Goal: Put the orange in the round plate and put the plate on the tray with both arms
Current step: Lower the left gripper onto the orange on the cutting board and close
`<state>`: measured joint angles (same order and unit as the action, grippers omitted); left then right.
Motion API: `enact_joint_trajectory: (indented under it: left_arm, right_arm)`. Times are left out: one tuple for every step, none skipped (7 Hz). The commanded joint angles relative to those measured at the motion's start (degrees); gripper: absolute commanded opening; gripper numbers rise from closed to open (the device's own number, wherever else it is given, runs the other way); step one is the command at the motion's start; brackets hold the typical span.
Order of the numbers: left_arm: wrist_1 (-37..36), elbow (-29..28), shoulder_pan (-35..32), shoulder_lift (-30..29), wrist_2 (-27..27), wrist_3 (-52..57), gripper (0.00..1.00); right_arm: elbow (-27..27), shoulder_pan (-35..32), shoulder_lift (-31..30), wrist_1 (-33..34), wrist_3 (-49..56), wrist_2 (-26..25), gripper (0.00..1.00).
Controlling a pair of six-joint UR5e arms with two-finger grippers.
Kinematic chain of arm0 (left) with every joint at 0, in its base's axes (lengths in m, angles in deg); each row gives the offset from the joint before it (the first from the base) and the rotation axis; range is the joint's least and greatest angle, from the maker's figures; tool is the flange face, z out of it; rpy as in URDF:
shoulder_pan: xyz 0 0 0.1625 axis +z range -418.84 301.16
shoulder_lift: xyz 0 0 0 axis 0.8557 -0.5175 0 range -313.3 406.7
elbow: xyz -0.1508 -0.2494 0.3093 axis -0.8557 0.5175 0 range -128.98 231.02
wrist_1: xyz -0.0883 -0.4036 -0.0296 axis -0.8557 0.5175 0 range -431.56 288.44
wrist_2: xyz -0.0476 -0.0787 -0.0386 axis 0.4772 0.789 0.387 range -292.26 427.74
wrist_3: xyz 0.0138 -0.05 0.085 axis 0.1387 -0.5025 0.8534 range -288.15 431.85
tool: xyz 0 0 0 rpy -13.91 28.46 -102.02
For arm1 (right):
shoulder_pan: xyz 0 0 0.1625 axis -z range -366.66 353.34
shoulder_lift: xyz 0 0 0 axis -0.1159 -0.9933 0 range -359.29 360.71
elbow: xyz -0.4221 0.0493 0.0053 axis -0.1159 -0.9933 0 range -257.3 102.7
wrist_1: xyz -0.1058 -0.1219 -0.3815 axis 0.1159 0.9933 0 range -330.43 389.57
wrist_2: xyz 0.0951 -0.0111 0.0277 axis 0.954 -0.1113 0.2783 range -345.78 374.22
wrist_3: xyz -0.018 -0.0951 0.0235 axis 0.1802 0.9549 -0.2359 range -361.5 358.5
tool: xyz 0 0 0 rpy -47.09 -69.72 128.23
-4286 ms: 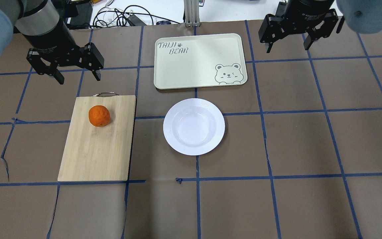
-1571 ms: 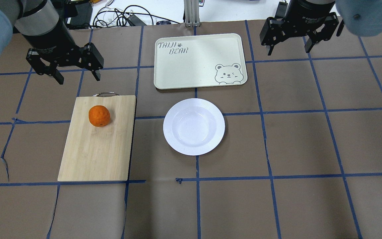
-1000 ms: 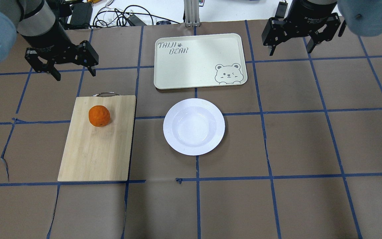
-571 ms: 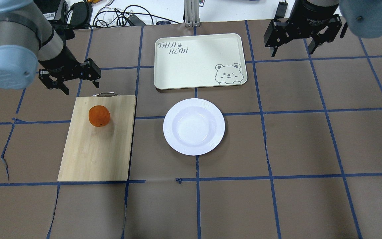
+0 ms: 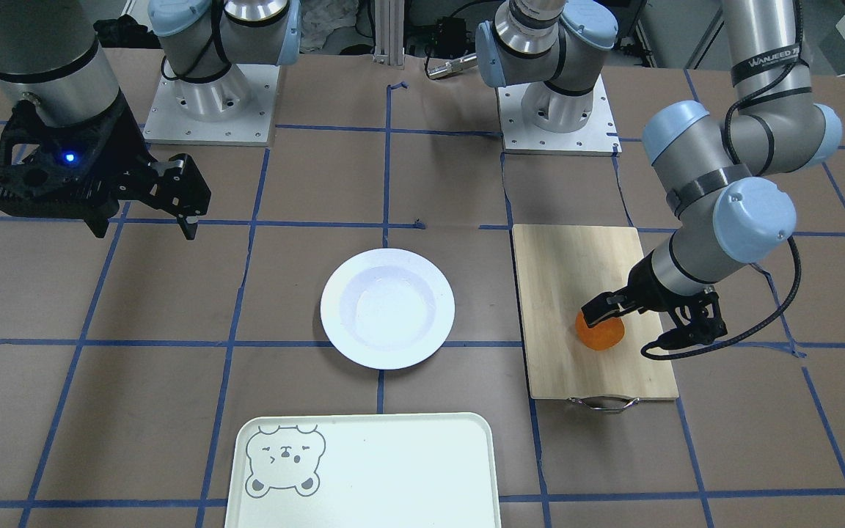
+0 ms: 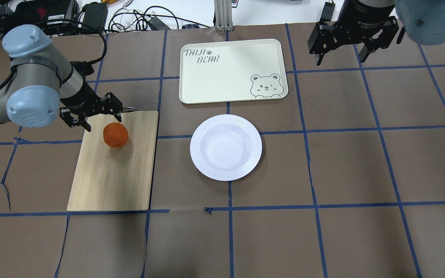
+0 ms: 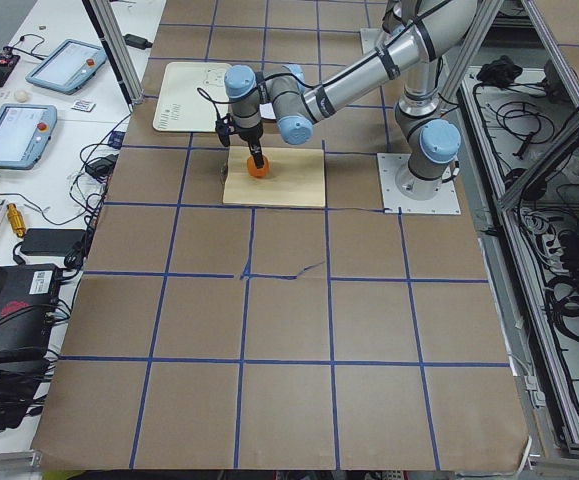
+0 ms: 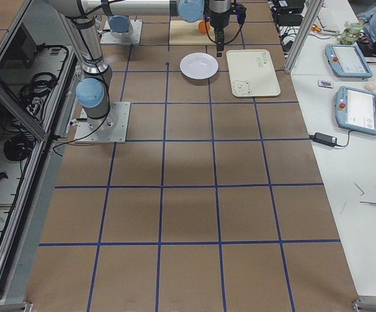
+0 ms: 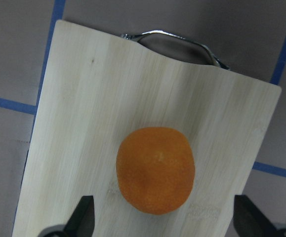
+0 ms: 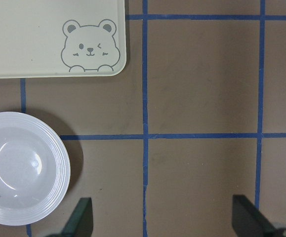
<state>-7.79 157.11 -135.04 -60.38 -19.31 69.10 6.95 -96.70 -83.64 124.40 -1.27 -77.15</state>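
The left gripper [image 6: 104,124] has swung down over the cutting board [image 6: 110,177], jaws apart, the orange [image 6: 115,134] directly beneath it. The right gripper [image 6: 339,61], jaws also spread, hangs beside the tray [image 6: 222,77], with the round plate [image 6: 226,175] nearby.

Item, as I logged it: left arm [image 5: 754,29] and right arm [image 5: 41,37] were silver-grey tubes with light-blue joint caps [image 5: 754,220] on bolted square base plates [image 5: 166,126]. The left arm bore a black "WANJEED" band [image 5: 763,70] and a black cable [image 5: 749,336]. The left gripper [image 6: 102,121] and right gripper [image 5: 142,229] were matte black, and the right one carried a blue light [image 5: 69,156].
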Motion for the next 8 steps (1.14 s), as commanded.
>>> enact_joint_trajectory:
  left_arm:
    - [-0.5,-0.1,0.1,-3.5,0.5,-0.2,1.0]
    - [-2.3,0.1,0.0,-4.3,0.5,-0.2,1.0]
    - [-3.5,0.0,0.0,-5.0,0.5,-0.2,1.0]
    - [-4.1,0.0,-0.1,-5.5,0.5,-0.2,0.75]
    - [-4.3,-0.1,-0.2,-5.8,0.5,-0.2,0.34]
    - [-5.7,-0.4,-0.2,-5.8,0.7,0.0,0.19]
    - [-6.0,-2.4,-0.6,-5.7,1.5,-0.5,0.12]
    - [-5.3,-5.8,-1.8,-5.3,2.8,-2.4,0.12]
  right_arm:
    - [0.0,0.0,0.0,0.0,0.0,0.0,1.0]
    - [0.1,0.0,0.0,-0.1,0.0,0.0,1.0]
    - [0.6,0.1,0.0,0.0,0.0,0.0,1.0]
    - [0.7,0.0,-0.1,0.0,-0.1,0.0,1.0]
    - [0.7,0.1,-0.1,0.0,-0.1,0.0,1.0]
    - [0.7,0.1,0.0,0.0,-0.1,0.0,1.0]
    - [0.7,0.1,0.0,0.0,-0.1,0.0,1.0]
    - [0.7,0.1,0.0,0.0,-0.1,0.0,1.0]
